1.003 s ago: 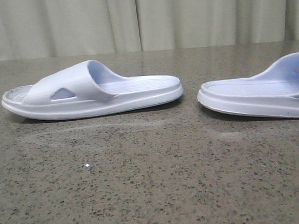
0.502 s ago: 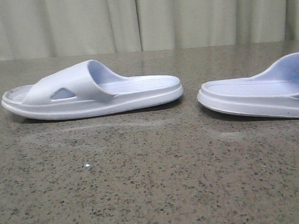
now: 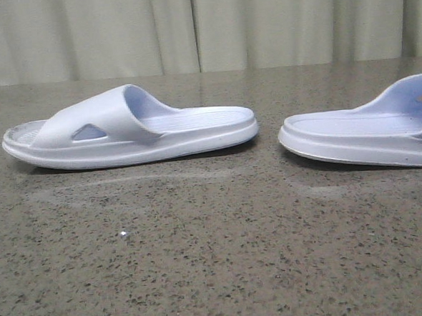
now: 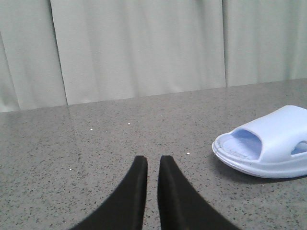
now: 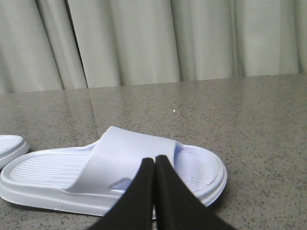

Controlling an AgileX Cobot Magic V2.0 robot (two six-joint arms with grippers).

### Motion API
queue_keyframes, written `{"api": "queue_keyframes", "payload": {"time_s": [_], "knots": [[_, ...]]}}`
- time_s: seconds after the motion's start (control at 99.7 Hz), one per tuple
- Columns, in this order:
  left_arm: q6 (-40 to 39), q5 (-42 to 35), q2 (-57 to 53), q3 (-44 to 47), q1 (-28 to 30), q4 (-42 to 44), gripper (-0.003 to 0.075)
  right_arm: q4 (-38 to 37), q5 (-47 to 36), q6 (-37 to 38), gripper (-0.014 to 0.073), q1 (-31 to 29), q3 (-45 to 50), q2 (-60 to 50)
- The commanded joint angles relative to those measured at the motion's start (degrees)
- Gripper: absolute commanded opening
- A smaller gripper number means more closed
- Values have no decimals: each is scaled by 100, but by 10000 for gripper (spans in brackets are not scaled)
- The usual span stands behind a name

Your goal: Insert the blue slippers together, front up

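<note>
Backdrop: pale pleated curtain (image 3: 203, 26) runs the full width behind my table, meeting its far edge.
Surface: speckled grey-brown stone tabletop (image 3: 203, 259); from the front view I see a broad bare stretch of it on my near side of both slippers.
Left slipper (image 3: 130, 127): lies flat on its sole, side-on to me, toe end toward my left and heel toward the centre, strap with its triangular cut-out facing me.
Right slipper (image 3: 364, 138): also flat on its sole, heel toward the centre; its strap and toe run off the right edge of the front view.
Gap: the two heels face each other, near but not touching, with bare stone between them.
Left gripper (image 4: 152, 165): black fingers almost pressed together, only a thin slit between the tips, holding nothing; it hovers over bare stone, with the left slipper's open toe end (image 4: 266, 143) off to one side and apart from it.
Right gripper (image 5: 154, 165): fingers pressed together at the tips, gripping nothing; in my wrist view they overlap the right slipper (image 5: 115, 179), and I cannot tell whether they touch it.
</note>
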Motion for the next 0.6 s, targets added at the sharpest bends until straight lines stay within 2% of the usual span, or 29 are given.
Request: {"api": "queue_keyframes", "payload": {"time_s": [0.0,0.592], "knots": [[-45,-484,-165,62,32,-37,16,-54,-457,-25,-107,-3,117,-127],[-45,-616,-165,62,32,-50,16,-54,-458,-25,-107,-3,117,-127]]}}
